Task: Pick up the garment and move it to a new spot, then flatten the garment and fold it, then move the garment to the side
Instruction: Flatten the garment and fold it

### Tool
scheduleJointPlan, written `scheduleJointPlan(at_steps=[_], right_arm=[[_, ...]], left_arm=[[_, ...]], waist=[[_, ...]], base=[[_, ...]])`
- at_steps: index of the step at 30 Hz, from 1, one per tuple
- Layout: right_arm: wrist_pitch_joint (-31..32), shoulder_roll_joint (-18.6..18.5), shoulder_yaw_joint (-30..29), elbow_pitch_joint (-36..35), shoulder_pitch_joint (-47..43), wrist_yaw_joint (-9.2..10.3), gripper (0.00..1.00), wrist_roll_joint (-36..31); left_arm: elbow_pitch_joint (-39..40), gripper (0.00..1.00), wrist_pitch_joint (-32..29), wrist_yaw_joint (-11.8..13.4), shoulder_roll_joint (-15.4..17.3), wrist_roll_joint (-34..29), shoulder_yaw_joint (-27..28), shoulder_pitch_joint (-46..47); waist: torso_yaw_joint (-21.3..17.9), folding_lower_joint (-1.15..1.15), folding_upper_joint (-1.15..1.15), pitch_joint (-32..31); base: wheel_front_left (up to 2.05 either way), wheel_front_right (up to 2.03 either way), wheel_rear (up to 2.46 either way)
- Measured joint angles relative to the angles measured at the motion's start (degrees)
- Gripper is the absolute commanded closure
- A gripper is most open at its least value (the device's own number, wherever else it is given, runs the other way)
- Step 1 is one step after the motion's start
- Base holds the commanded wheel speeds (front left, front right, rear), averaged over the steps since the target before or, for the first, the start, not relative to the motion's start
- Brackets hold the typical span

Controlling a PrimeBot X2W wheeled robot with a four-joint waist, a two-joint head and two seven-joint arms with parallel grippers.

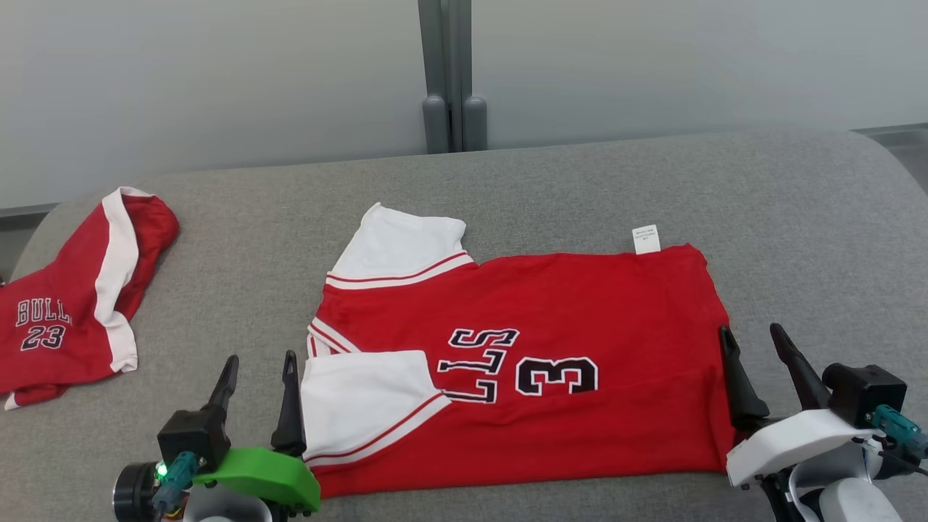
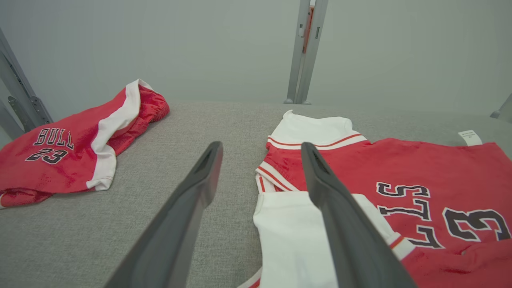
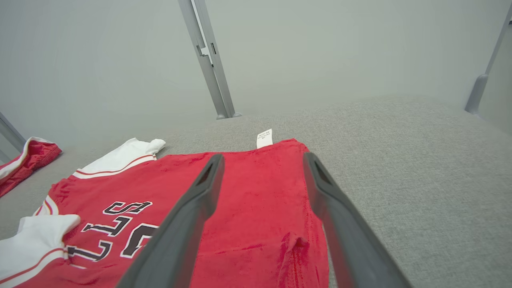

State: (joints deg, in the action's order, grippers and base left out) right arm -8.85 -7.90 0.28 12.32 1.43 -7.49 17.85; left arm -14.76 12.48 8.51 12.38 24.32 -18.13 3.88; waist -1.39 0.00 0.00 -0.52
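Folded jersey (image 1: 580, 304), lettering (image 1: 482, 362) part hidden, shorts (image 1: 65, 304) cropped

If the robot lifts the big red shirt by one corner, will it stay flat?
Probably not. The red shirt looks like thin cloth, lying folded with soft wrinkles, so it should flop. It is likely light too. It may drag on the rough grey surface.

At nine o'clock, red white-striped shorts (image 1: 69, 341) read "BULL" over "23"; the red fabric jersey (image 1: 580, 304) at centre shows "LLS" and "3".

Left gripper (image 1: 261, 359) and right gripper (image 1: 750, 330) sit low, fingers spread wide and pointing forward.
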Motion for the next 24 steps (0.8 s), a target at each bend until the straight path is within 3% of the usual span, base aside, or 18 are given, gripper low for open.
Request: scheduleJointPlan(at_steps=[7,12,15,18,21,24], right_arm=[[-2.34,1.2,2.25,-2.9,1.22,0.0,0.0,-2.03],[-2.08,1.49,3.71,-4.58,5.61,0.0,0.0,-3.21],[-1.59,1.7,4.64,-5.2,8.55,0.0,0.0,-3.42],[-1.51,1.88,5.43,-5.87,12.04,0.0,0.0,-3.54],[-1.49,1.98,6.05,-6.3,15.11,0.0,0.0,-3.78],[-1.7,2.34,6.88,-6.59,17.96,-0.01,0.0,-3.8]], left_arm=[[-0.45,0.0,1.83,-0.79,-0.88,-1.69,0.02,4.2],[-5.3,0.0,-5.11,-2.69,1.37,-4.41,-2.79,12.8],[-8.26,0.0,-10.4,-5.57,2.99,-6.35,-5.12,19.85],[-11.72,0.0,-17.51,-10.79,3.88,-5.31,-6.37,27.83],[-15.52,0.0,-25.15,-14.33,6.26,-4.23,-8.16,35.51],[-17.83,0.0,-28.78,-15.59,7.7,-2.69,-10.0,42.86]], waist=[[-0.6,0.0,0.0,2.02],[-1.49,0.0,0.0,5.18],[-2.28,0.0,0.0,7.54],[-3.29,0.0,0.0,10.36],[-4.32,0.01,0.0,13.2],[-5.44,0.01,0.0,16.09]], base=[[0.0,0.0,0.0],[0.0,0.0,0.0],[0.0,0.0,0.0],[0.0,0.0,0.0],[0.0,0.0,0.0],[0.0,0.0,0.0]])
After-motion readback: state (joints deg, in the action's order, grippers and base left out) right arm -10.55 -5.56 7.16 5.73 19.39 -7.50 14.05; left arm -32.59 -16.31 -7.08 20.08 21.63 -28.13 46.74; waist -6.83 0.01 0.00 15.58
